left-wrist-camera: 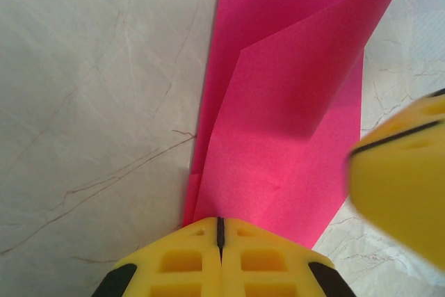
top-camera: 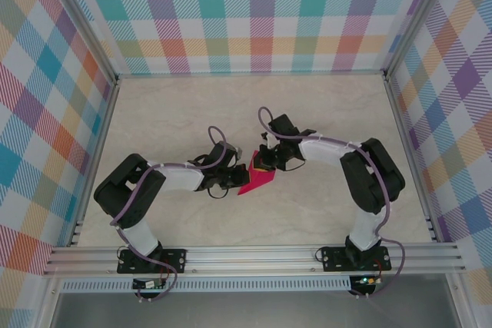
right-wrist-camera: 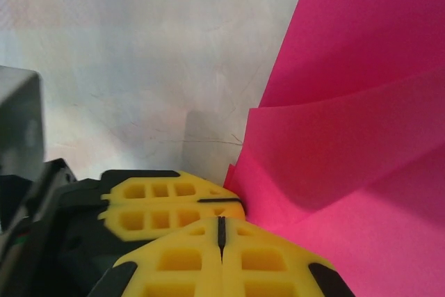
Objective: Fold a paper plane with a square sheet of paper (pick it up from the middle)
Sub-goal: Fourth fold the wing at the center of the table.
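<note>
No text, label, brand, number or sign can be read on anything in these views.

We're on the desk (top-camera: 192, 113) now: pale marbled top w/ thin brown veins. Mid-desk, a bit twd the near edge, the folded pink paper sheet (top-camera: 256, 180) casts a shadow on it. We can't tell if it's lying flat or lifted.
</note>
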Controlling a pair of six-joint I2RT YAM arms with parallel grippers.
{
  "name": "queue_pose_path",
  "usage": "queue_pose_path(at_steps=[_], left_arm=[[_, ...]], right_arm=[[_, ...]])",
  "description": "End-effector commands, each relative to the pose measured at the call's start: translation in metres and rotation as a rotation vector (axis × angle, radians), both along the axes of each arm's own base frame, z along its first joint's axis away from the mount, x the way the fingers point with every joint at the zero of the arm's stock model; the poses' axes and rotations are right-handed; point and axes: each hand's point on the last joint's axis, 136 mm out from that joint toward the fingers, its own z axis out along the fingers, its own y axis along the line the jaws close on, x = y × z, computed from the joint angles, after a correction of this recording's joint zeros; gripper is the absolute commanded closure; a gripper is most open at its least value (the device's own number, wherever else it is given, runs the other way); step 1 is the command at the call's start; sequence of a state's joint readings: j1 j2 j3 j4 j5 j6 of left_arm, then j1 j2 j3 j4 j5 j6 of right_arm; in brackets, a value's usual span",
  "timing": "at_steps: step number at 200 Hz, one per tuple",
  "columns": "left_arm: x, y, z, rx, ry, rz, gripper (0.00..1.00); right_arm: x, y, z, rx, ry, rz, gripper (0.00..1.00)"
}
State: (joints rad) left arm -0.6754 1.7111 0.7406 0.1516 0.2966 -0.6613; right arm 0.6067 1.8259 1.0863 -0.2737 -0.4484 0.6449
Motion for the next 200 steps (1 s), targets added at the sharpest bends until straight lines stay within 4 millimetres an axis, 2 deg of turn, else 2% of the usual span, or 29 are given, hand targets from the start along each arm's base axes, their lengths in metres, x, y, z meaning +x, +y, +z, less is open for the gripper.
queue_pose_path(at_steps=[1,16,63,127,162,200], left_arm=[[-0.025,0.033,-0.042,0.167,0.127,0.018,1.00],[-0.025,0.034,-0.043,0.170,0.131,0.021,1.00],[-0.026,0.037,-0.043,0.191,0.132,0.025,1.00],[-0.029,0.043,-0.048,0.224,0.147,0.035,1.00],[-0.034,0.047,-0.052,0.239,0.162,0.033,1.00],[-0.037,0.048,-0.056,0.246,0.177,0.025,1.00]], right_arm=[[-0.010,0.016,-0.005,0.061,-0.018,0.099,1.00],[-0.011,0.018,-0.008,0.058,-0.020,0.101,1.00],[-0.010,0.007,-0.038,-0.037,0.017,0.058,1.00],[-0.009,-0.003,-0.051,-0.065,0.003,0.034,1.00],[0.009,-0.019,-0.049,-0.068,-0.017,-0.021,1.00],[0.043,-0.047,-0.043,-0.046,-0.040,-0.113,1.00]])
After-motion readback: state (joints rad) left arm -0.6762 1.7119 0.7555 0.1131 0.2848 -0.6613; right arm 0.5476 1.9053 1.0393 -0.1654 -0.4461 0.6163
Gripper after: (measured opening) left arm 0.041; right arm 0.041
